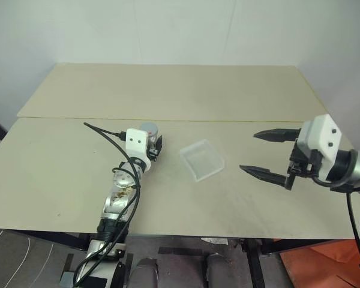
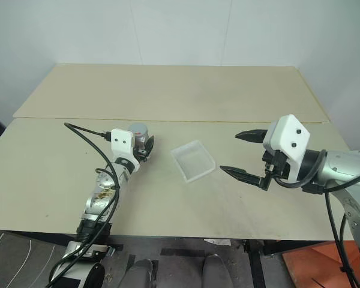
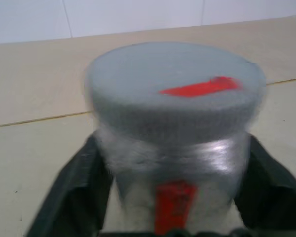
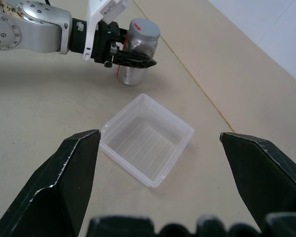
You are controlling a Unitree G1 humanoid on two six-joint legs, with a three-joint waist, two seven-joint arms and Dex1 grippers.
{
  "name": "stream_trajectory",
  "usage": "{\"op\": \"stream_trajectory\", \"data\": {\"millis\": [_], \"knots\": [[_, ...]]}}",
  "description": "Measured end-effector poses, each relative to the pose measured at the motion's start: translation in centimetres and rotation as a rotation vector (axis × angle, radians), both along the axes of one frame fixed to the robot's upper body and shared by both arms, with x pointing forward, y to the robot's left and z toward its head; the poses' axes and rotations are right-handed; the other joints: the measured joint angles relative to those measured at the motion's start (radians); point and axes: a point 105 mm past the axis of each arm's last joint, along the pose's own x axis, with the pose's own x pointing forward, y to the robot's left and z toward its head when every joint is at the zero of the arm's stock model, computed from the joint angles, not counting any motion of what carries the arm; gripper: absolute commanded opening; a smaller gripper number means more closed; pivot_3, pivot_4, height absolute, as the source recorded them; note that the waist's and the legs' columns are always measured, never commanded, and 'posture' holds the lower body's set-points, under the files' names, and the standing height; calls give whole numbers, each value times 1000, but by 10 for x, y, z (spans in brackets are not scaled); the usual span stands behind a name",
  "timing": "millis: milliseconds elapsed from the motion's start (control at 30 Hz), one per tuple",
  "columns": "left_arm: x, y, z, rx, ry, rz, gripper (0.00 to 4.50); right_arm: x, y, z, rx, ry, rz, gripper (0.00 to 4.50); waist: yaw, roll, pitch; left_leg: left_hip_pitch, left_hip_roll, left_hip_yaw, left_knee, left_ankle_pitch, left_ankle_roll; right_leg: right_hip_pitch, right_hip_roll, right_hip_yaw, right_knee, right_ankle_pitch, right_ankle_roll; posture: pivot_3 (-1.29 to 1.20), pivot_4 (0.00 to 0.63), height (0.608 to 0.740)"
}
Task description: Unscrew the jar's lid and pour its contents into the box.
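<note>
My left hand (image 4: 130,58) is clamped on the jar (image 4: 133,74) below its lid (image 1: 149,128), steadying it upright on the table (image 1: 186,90) for unscrewing. My right hand (image 1: 270,154) hangs wide and empty, near the empty box (image 1: 201,159) between the two. The left wrist view adds the lid's red mark (image 3: 202,88); the contents can't be made out.
</note>
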Motion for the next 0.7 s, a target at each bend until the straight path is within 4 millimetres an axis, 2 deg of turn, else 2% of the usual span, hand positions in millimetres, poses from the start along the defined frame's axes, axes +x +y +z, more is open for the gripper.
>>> {"op": "stream_trajectory", "data": {"millis": [33, 67, 367, 467, 600, 700], "knots": [[0, 0, 0, 0, 1, 0, 1969, 0, 0, -1, 0, 3, -1, 4500, 0, 0, 0, 0, 0, 0, 0, 0, 0, 0, 0, 0, 0, 0, 0, 0, 150, 740], [0, 0, 0, 0, 1, 0, 1938, 0, 0, -1, 0, 4, -1, 4500, 0, 0, 0, 0, 0, 0, 0, 0, 0, 0, 0, 0, 0, 0, 0, 0, 150, 740], [0, 0, 4, 5, -5, -55, 1938, -3, 5, 2, 26, -3, 21, 4500, -1, 0, 0, 0, 0, 0, 0, 0, 0, 0, 0, 0, 0, 0, 0, 0, 150, 740], [-1, 4, 22, 26, -27, -170, 1938, -1, 10, 7, 58, -29, 27, 4500, -5, 0, 0, 0, 0, 0, 0, 0, -1, 0, 0, 0, 0, 0, 0, 0, 150, 740], [-7, 6, 59, 25, -59, -385, 1938, 5, 21, 19, 118, -67, 54, 4500, -7, 0, 0, 0, 0, 0, 0, 0, -1, 0, 0, 0, 0, 0, 0, 0, 150, 740], [-20, 4, 83, 36, -38, -619, 1938, 14, 36, 26, 186, -53, 77, 4500, -14, 1, 1, 0, 0, 0, 0, 0, -1, -1, 0, 0, 0, 0, 0, 0, 150, 740]]}}
